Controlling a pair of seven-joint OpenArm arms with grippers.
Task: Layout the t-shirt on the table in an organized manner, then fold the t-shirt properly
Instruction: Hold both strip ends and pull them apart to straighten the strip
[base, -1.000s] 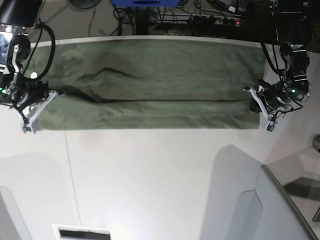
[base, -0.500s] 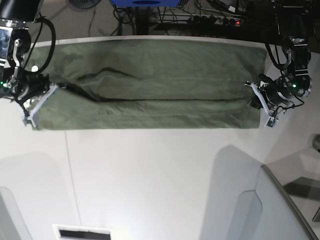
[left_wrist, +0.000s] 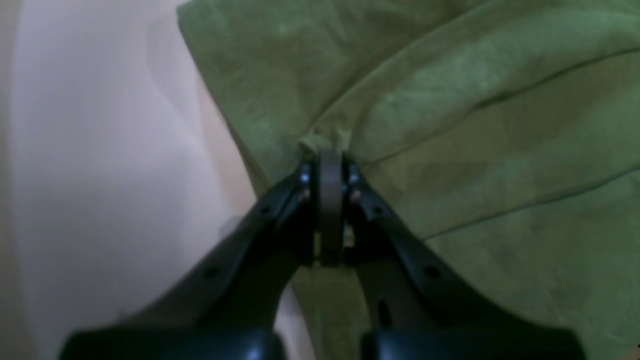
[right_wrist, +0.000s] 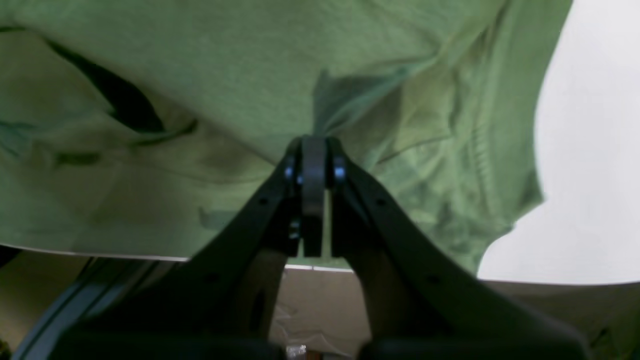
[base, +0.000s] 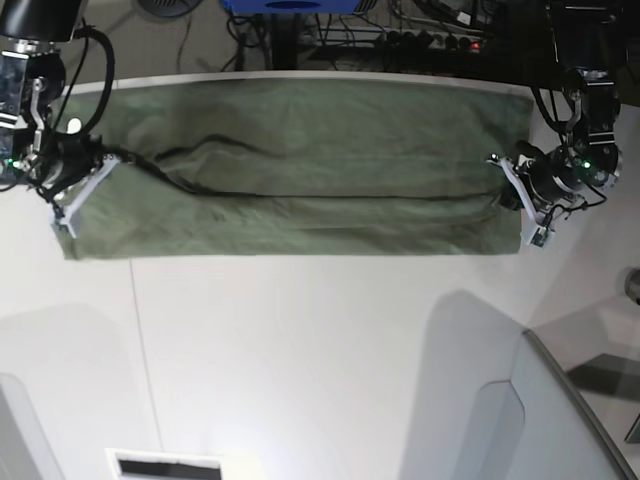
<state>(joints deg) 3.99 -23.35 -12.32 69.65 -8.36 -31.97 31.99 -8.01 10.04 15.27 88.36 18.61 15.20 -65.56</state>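
Observation:
The olive-green t-shirt (base: 300, 130) lies as a long folded band across the far part of the white table (base: 300, 350). A raised fold line runs across it between the two grippers. At the shirt's right end, my left gripper (base: 503, 190) is shut on a pinch of cloth; the left wrist view shows its jaws closed on the t-shirt (left_wrist: 450, 100) at the left gripper (left_wrist: 327, 147). At the shirt's left end, my right gripper (base: 110, 165) is likewise shut on fabric. In the right wrist view the t-shirt (right_wrist: 200, 75) is pinched in the right gripper's jaws.
Grey translucent panels stand at the near right (base: 560, 420) and near left (base: 20, 430). A white slotted piece (base: 165, 465) sits at the near edge. Cables and equipment (base: 420, 35) crowd the space behind the table's far edge.
Both grippers have moved slightly toward the far edge, carrying the shirt's pinched ends with them. The fold line between them has shifted farther up the shirt and bends more at its left end.

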